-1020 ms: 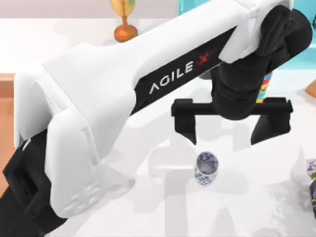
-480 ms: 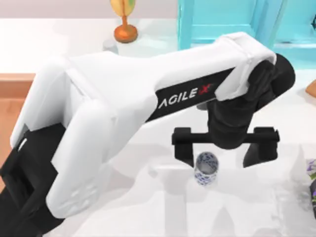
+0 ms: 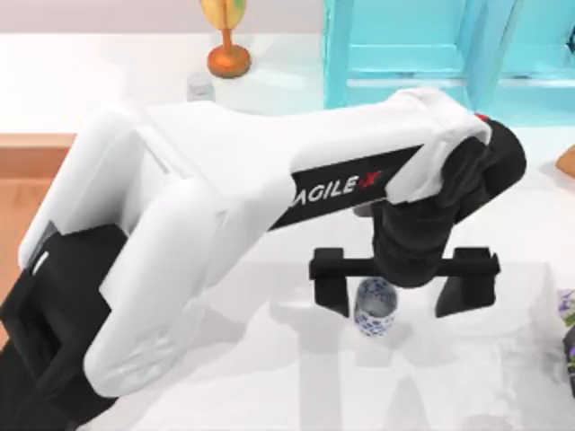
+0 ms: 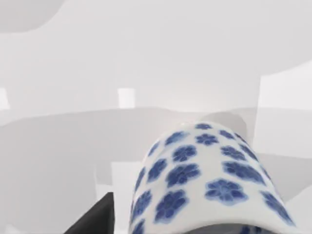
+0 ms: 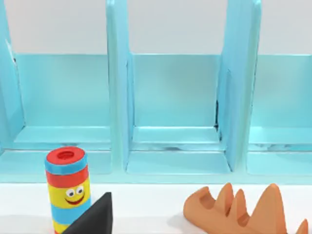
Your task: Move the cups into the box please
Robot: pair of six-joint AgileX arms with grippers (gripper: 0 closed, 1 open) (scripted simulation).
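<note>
A small white cup with a blue floral pattern (image 3: 375,306) stands upright on the white table. My left gripper (image 3: 395,301) is open and straddles it, its dark fingers (image 3: 330,285) on either side, with the cup nearer the left one. In the left wrist view the cup (image 4: 204,180) is very close, beside one dark finger (image 4: 92,222). The box (image 3: 27,153), light brown wood with a reddish-brown inside, lies at the table's left edge, partly under my left arm. One dark fingertip (image 5: 95,217) of my right gripper faces the shelf.
A turquoise shelf frame (image 3: 404,45) stands at the back right. In front of it the right wrist view shows a striped cylinder (image 5: 67,187) and an orange ridged object (image 5: 234,212). An orange-based stand (image 3: 226,56) sits at the back.
My left gripper has moved toward the front of the table and down, so its open fingers now flank the floral cup. The cup has not moved.
</note>
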